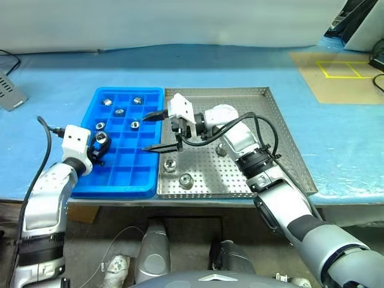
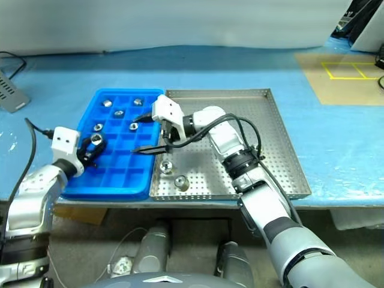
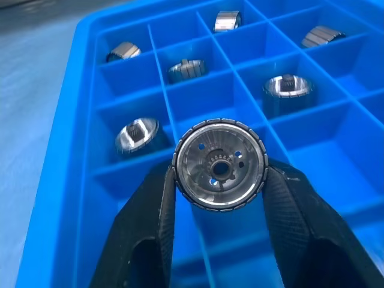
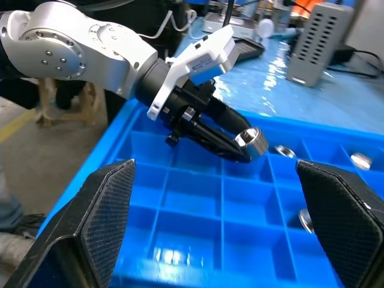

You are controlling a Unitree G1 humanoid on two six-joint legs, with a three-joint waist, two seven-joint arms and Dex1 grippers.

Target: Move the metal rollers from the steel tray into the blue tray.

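Observation:
The blue tray [image 1: 114, 191] lies left of the steel tray [image 1: 273, 141], and the two touch. My left gripper [image 1: 99, 144] is shut on a metal roller [image 3: 219, 164] just above a compartment in the blue tray's left part. Several more rollers [image 1: 119, 111] sit in the blue tray's far compartments. Two rollers [image 1: 186, 179] lie on the steel tray near its front left. My right gripper [image 1: 145, 133] is open and empty. It points left over the seam between the trays. In the right wrist view the left gripper [image 4: 243, 150] with its roller faces me.
A grey vented box [image 1: 9, 90] sits at the far left of the blue table cover. A brown sheet with yellow tape lines [image 1: 339, 72] lies at the back right. The table's front edge runs just below both trays.

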